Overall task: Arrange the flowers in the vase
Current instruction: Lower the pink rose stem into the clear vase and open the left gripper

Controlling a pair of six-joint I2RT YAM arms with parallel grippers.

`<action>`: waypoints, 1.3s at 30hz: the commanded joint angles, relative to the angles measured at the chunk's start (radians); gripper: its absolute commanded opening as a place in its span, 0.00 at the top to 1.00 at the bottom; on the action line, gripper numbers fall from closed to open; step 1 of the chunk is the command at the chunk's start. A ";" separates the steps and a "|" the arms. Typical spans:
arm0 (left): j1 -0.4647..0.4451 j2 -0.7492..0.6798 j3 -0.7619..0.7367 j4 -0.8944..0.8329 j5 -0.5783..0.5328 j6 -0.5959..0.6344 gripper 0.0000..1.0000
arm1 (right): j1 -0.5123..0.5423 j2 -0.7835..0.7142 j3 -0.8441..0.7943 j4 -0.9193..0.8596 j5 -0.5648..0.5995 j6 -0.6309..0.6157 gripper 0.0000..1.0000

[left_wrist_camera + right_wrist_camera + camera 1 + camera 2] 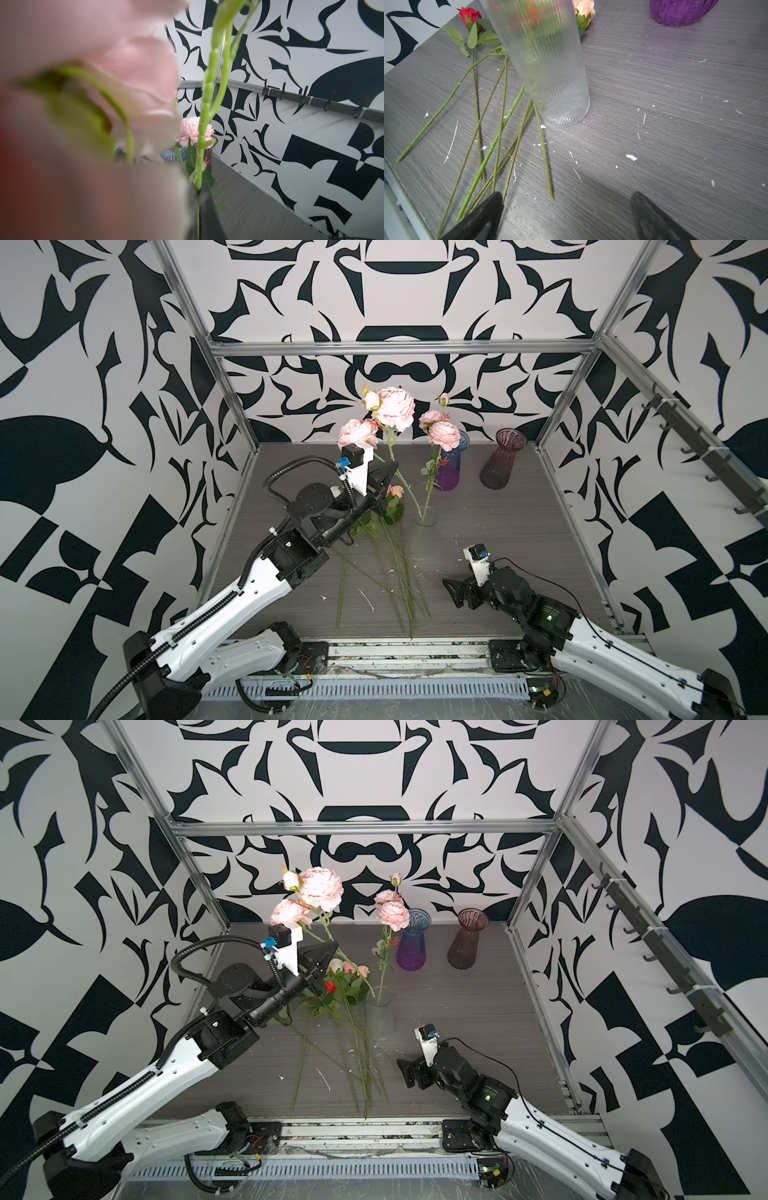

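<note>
Counting one pink spray (444, 435) in the glass vase (380, 1019), I grip a second spray (395, 406) in the closed left claw (330, 950); the right claw (566, 195) gapes empty, and roses (330, 986) wait on the desk (498, 539).

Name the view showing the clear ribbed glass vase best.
Right wrist view: the clear ribbed glass vase stands close, ribs sharp. Both top views show it small, faint; left wrist view, not at all.

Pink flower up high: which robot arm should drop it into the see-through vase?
Left. The left gripper is shut on the pink flower, and its stem slants down to the clear vase. The right gripper is open and holds nothing.
</note>
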 commanded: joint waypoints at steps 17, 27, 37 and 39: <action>0.000 0.089 -0.101 0.113 0.047 -0.194 1.00 | 0.003 -0.005 0.024 0.022 0.015 -0.001 0.01; -0.018 0.149 -0.052 0.034 0.071 -0.174 0.98 | 0.002 -0.010 0.023 0.019 0.016 -0.001 0.01; -0.032 0.159 -0.044 0.023 0.084 -0.138 0.77 | 0.002 -0.012 0.022 0.019 0.015 -0.002 0.01; -0.032 0.159 -0.042 0.019 0.083 -0.140 0.76 | 0.003 -0.011 0.022 0.019 0.015 -0.002 0.01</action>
